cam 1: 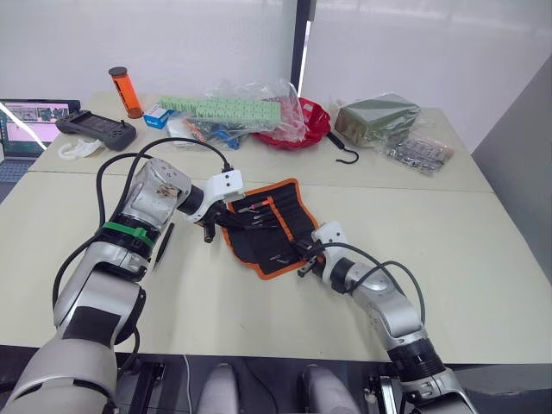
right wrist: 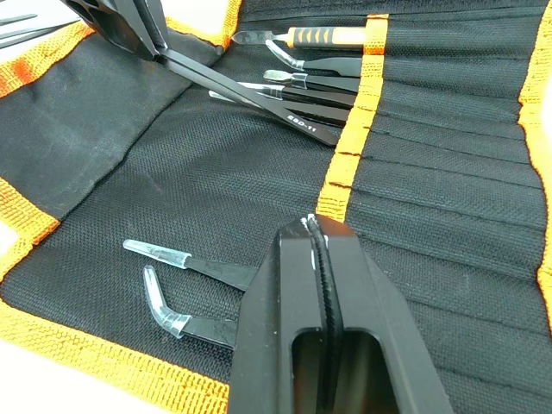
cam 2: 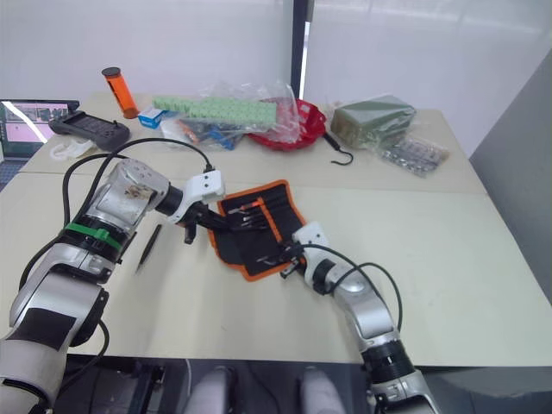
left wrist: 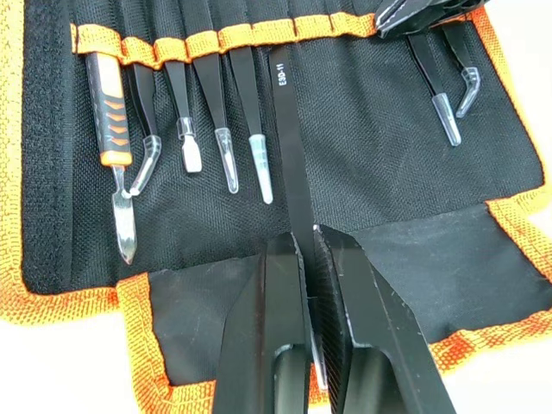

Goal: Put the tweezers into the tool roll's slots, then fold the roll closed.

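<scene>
My left gripper [left wrist: 306, 259] is pinched narrow on a slim black pointed metal tweezer marked ESD-11 [left wrist: 289, 138], whose far end sits at the orange-trimmed row of narrow black fabric slots [left wrist: 216, 39] on the open black fabric tool roll with bright orange edging [cam 1: 263, 226], which lies flat on the pale table [cam 1: 483, 259]. Several capped tweezers already stand in neighbouring slots beside an orange-handled blade tool [left wrist: 108, 121]. My right gripper [right wrist: 321, 259] rests with fingers pressed together on the roll's inner face, near two more capped tweezers. Another tweezer [cam 2: 148, 246] waits on the table beside the roll. I judge I should slide mine straight along its slot, keeping the fabric pinned
</scene>
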